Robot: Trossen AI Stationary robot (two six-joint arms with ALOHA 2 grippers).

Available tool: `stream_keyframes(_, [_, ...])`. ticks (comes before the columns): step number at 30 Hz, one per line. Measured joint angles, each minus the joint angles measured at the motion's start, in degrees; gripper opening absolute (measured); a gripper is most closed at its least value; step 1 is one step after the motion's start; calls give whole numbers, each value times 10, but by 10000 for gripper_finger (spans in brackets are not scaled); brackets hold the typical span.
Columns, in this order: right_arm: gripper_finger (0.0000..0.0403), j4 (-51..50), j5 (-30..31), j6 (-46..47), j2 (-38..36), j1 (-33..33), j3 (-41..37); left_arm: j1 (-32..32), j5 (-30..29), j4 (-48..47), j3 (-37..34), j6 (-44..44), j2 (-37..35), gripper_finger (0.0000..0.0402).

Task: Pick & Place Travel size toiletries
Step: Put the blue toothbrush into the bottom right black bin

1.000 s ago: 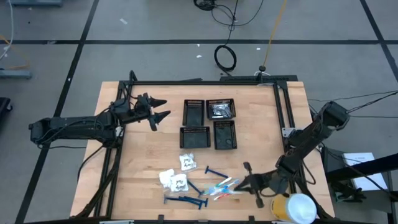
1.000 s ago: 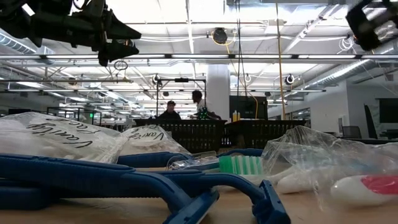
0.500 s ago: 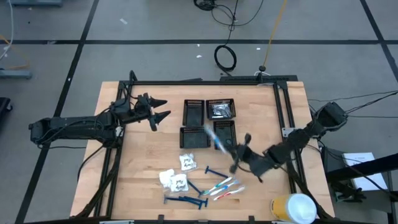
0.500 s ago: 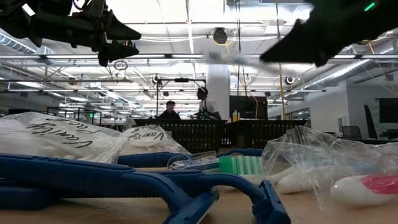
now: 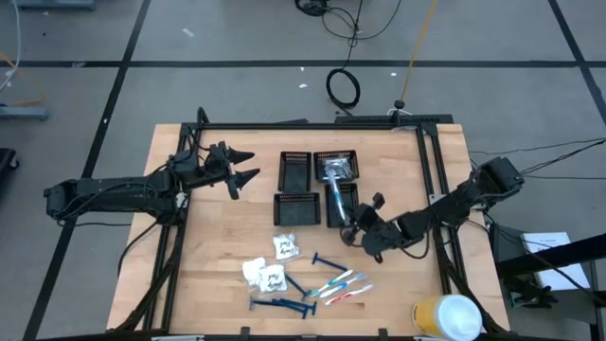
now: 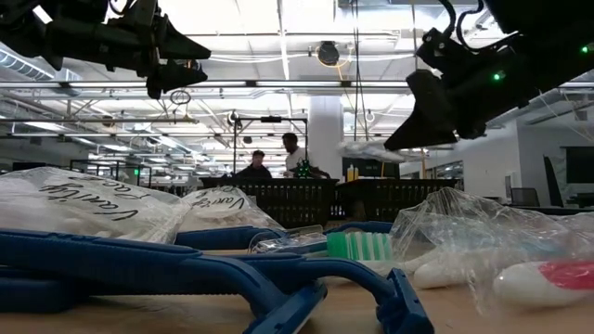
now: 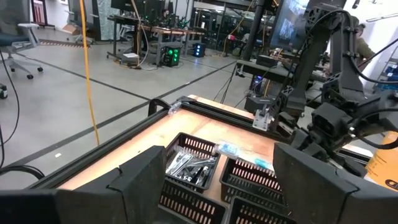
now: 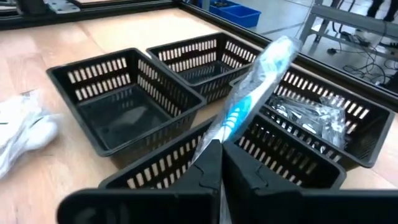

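Near the desk (image 5: 218,246) centre you see four black mesh trays in a two-by-two block. The far-right tray (image 5: 337,167) holds a heap of small silvery pieces (image 8: 311,115). The far-left tray (image 5: 294,169), the near-left tray (image 5: 295,209) and the near-right tray (image 5: 343,206) show no clear contents.

Note the right claw (image 5: 352,230) at the near edge of the near-right tray. Its fingers are pinched tight on one end of a wrapped toothbrush (image 5: 334,194) with teal markings. The toothbrush points away from the claw, across the near-right tray toward the far-right tray, and is held above them.

Note the left claw (image 5: 244,166) to the left of the trays, well apart from them. It hangs above the desk with fingers spread wide and nothing between them.

Find the remaining toiletries on the near part of the desk: white packets (image 5: 268,274), blue razors (image 5: 284,304) and more toothbrushes (image 5: 343,285), lying close together. A yellow-and-white cylinder (image 5: 445,317) stands at the near right corner.
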Motion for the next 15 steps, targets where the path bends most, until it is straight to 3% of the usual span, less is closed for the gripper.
stream_keyframes(9, [4,-43,-33,-3,0,-5,0,0,0,0,0,0,0,285])
stream_keyframes(15, [40,-46,-90,18,0,-26,0,0,0,0,0,0,0,285])
